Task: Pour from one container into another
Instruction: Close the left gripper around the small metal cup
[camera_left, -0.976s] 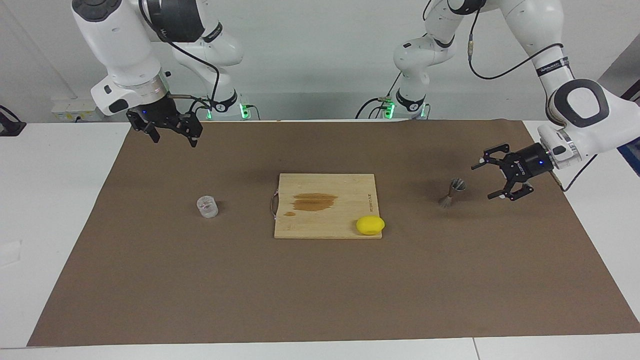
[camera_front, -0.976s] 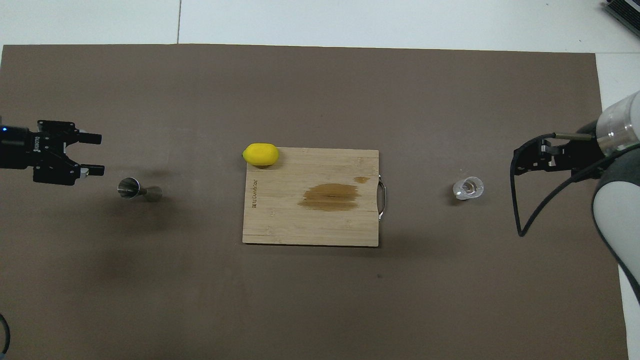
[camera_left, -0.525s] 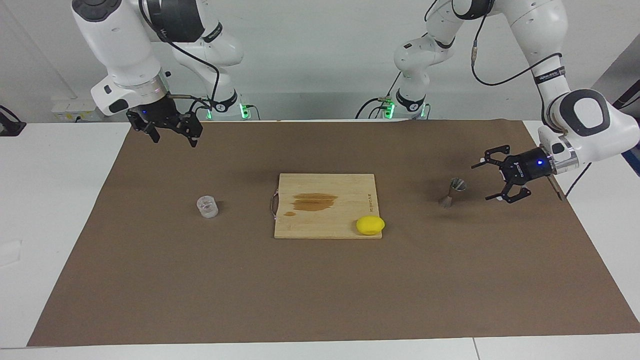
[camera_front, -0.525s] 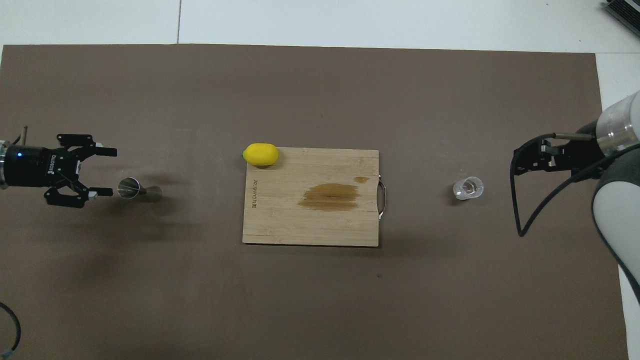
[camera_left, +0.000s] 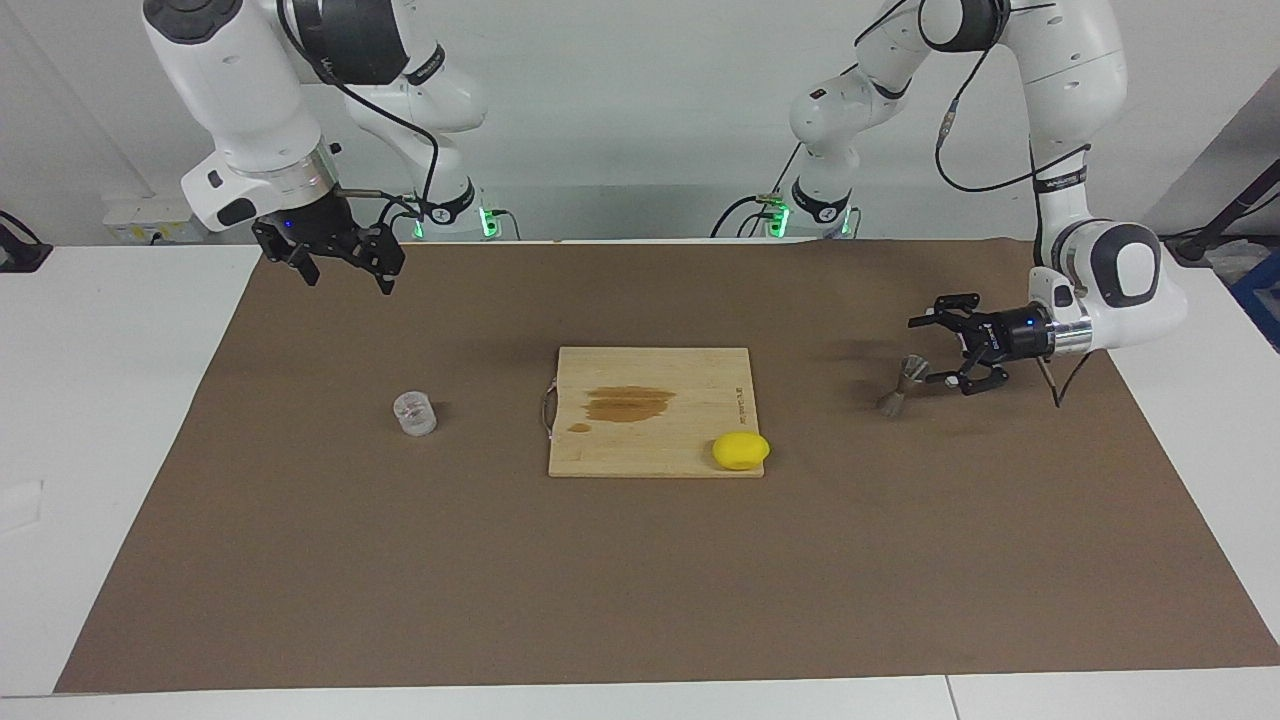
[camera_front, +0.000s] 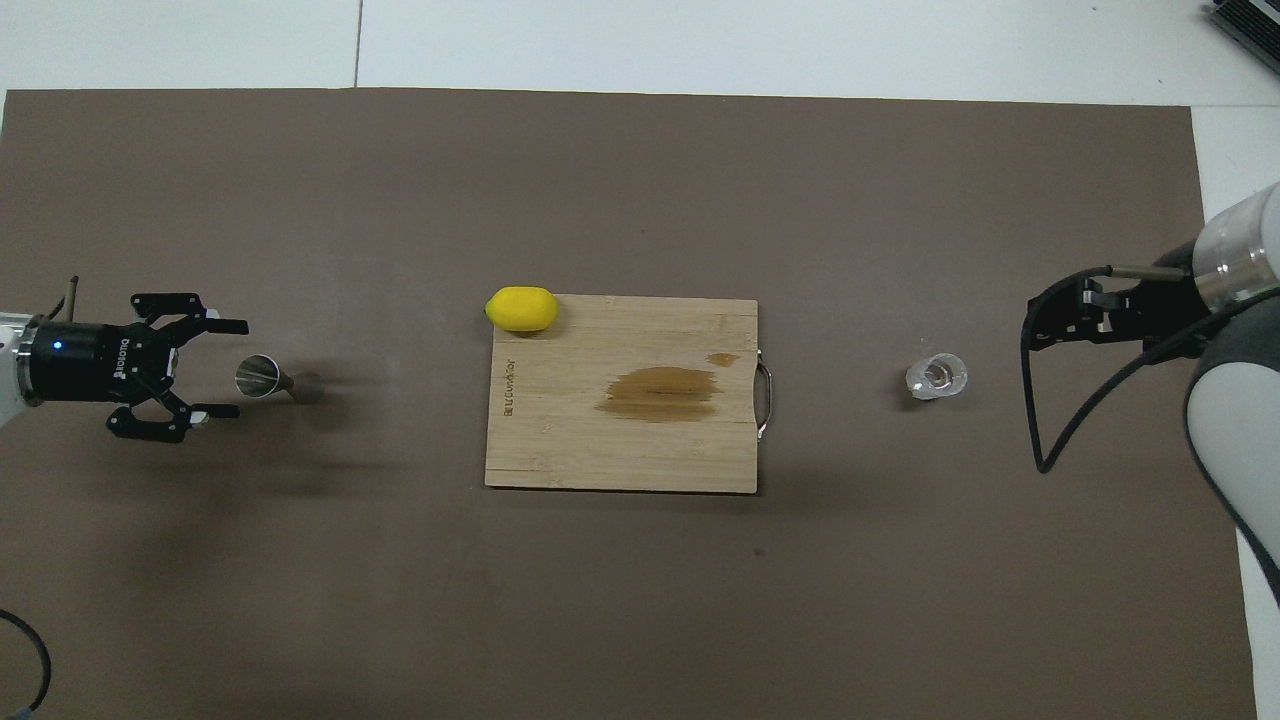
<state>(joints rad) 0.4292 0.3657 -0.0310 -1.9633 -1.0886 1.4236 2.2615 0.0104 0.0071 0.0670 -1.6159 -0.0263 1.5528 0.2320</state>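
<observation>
A small clear cup (camera_left: 414, 413) (camera_front: 936, 375) stands on the brown mat toward the right arm's end. The silver hourglass jigger (camera_left: 903, 382) (camera_front: 262, 378) stands upright on the mat toward the left arm's end. My left gripper (camera_left: 922, 351) (camera_front: 239, 368) lies level and low beside the jigger, open wide. Its fingertips just reach either side of the jigger's upper cone, with no contact showing. My right gripper (camera_left: 348, 278) (camera_front: 1036, 322) hangs open and empty over the mat, well apart from the cup, and waits.
A wooden cutting board (camera_left: 650, 445) (camera_front: 620, 455) with a dark wet stain lies mid-table, its metal handle toward the cup. A yellow lemon (camera_left: 741, 450) (camera_front: 521, 308) sits at the board's corner farthest from the robots, on the jigger's side. The brown mat (camera_left: 640, 580) covers most of the white table.
The left gripper has come down and slid in toward the jigger, its wrist turning level, until its open fingers flank the jigger. The right arm and both containers have stayed put.
</observation>
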